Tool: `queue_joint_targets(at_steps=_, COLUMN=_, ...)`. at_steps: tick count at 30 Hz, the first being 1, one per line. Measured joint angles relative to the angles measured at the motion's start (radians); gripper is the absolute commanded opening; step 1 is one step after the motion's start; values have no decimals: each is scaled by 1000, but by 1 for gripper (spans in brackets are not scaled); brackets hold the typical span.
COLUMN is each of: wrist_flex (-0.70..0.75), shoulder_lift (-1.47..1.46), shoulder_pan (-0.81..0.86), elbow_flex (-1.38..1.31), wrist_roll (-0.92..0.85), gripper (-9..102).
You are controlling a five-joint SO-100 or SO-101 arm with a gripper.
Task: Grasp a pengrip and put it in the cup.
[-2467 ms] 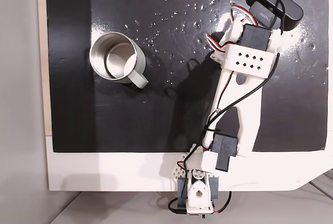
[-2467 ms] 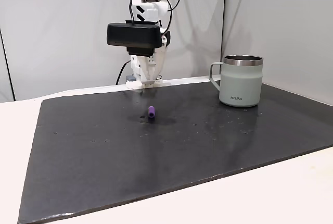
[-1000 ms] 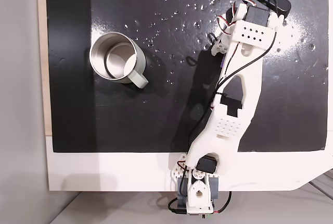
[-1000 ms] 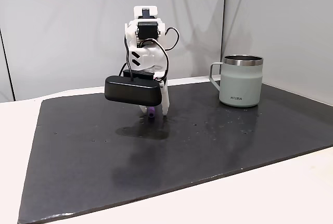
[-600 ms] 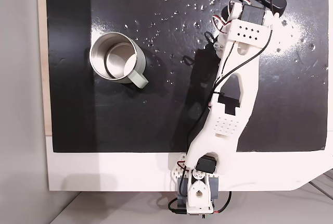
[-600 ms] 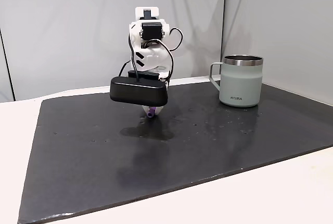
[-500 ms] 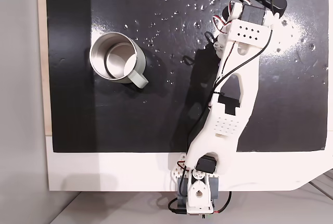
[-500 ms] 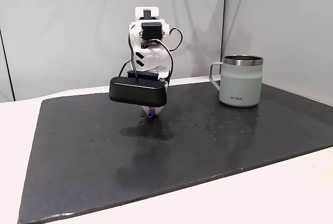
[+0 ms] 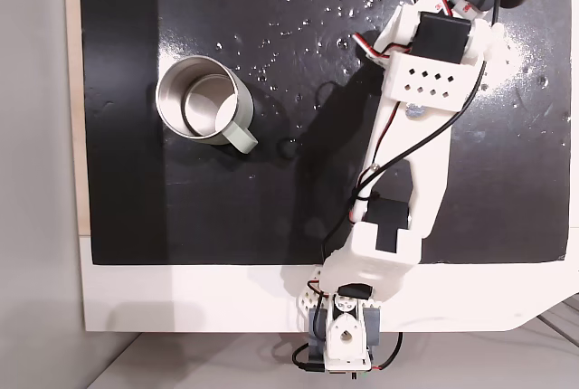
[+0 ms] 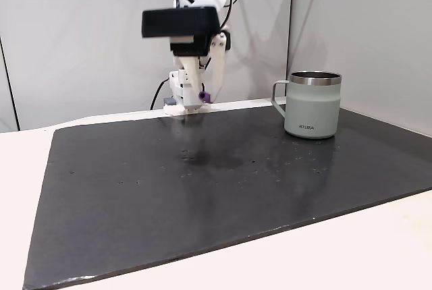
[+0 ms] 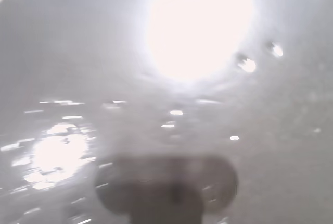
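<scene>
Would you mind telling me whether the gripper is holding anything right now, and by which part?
Yes: the gripper holds the purple pengrip pinched between its fingertips, lifted clear of the black mat. Which part of the pengrip is pinched is too small to tell.

A black mat [image 10: 223, 189] with a faintly glossy, speckled surface covers most of a white tabletop [image 10: 378, 249], whose bare edge runs along the near side in a fixed view. Behind the table stand plain pale grey wall panels [image 10: 81, 40], split by a vertical seam [image 10: 291, 27]. In the wrist view, bright light glares off the blurred surface [image 11: 197, 26].
</scene>
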Motion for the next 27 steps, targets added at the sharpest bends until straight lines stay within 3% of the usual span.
queue_joint_targets(at_steps=6, wrist_flex=0, shoulder_lift=110, shoulder_pan=-137, elbow_flex=-101, wrist_roll=147, gripper=0)
queue_joint_targets(at_steps=19, wrist_flex=9, shoulder_lift=147, shoulder_pan=-499, elbow_flex=-104, wrist_roll=693, gripper=0)
queue_joint_targets(at_steps=27, wrist_flex=9, shoulder_lift=141, shoulder_pan=-664, elbow_flex=-104, wrist_roll=824, gripper=0)
